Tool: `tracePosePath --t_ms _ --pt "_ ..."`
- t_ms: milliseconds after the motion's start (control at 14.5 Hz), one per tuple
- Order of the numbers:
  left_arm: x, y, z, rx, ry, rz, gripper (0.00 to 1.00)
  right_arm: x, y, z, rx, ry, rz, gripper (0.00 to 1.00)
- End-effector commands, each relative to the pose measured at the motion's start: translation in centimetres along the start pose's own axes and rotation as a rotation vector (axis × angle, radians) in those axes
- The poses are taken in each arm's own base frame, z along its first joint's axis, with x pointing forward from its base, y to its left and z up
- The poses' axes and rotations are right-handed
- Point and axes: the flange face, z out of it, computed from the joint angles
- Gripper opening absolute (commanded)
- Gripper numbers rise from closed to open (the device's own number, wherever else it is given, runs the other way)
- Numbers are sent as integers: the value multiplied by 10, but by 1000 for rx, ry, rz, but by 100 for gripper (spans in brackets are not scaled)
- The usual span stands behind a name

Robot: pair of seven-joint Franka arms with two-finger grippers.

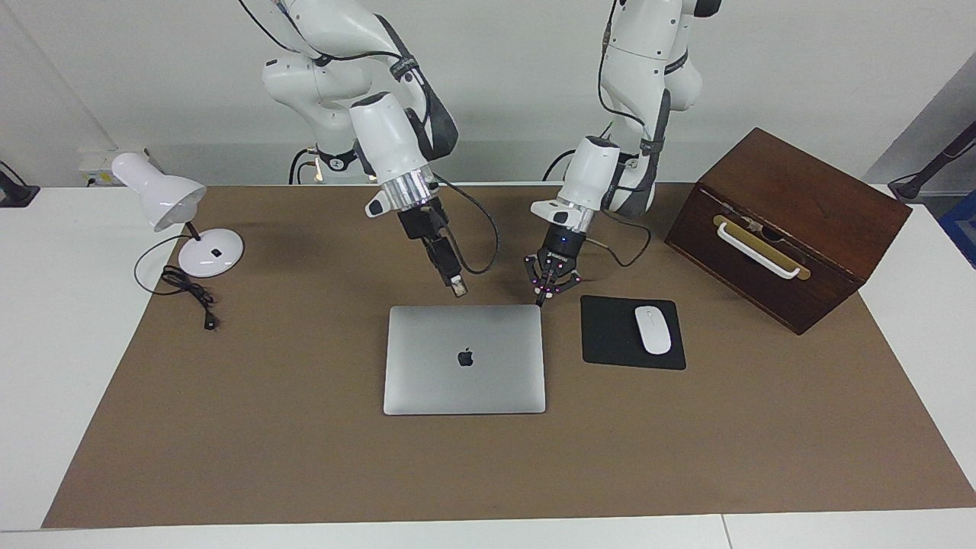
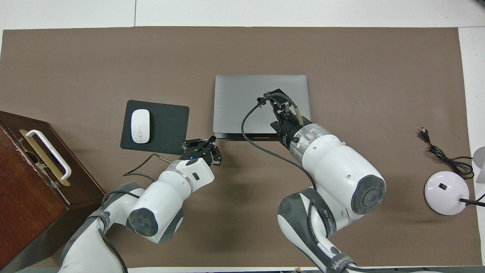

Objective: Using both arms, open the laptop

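Facing view: the thin silver-grey rectangular laptop point(image 1: 464, 359) with a dark logo on its lid lies closed and flat on the brown-covered surface point(image 1: 290, 427), mid-table, beside the black mouse pad point(image 1: 614, 335) carrying a white mouse point(image 1: 653, 329). The left gripper point(image 1: 546, 292), fingers shut tip to tip, sits low at the laptop's corner nearest the robots on the pad side, just beside or touching it; cannot tell which. The right gripper point(image 1: 457, 285), fingers spread wide and holding nothing, hangs above the lid's edge nearest the robots. Judgement: approach step, lid not yet lifted. Next move calls for one arm pinning the base while the other catches the thin lid lip. Overhead view: the right gripper point(image 2: 285, 108) covers part of the lid; the left gripper point(image 2: 206, 148) is at the corner between laptop point(image 2: 242, 98) and pad point(image 2: 163, 121). Room: open brown surface farther from the robots; the pad gap is narrow. The dark wooden box point(image 2: 22, 182) and white desk lamp point(image 2: 447, 187) stand well apart.
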Motion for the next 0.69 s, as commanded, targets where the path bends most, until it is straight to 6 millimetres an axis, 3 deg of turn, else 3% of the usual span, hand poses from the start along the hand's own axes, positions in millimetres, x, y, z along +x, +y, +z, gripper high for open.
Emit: tracePosePath --t_ms 0,620 --pt "5 1 17 3 10 11 0 0 6 8 19 -6 22 100" --pt "8 1 32 3 9 5 0 -13 52 29 -65 -22 49 100"
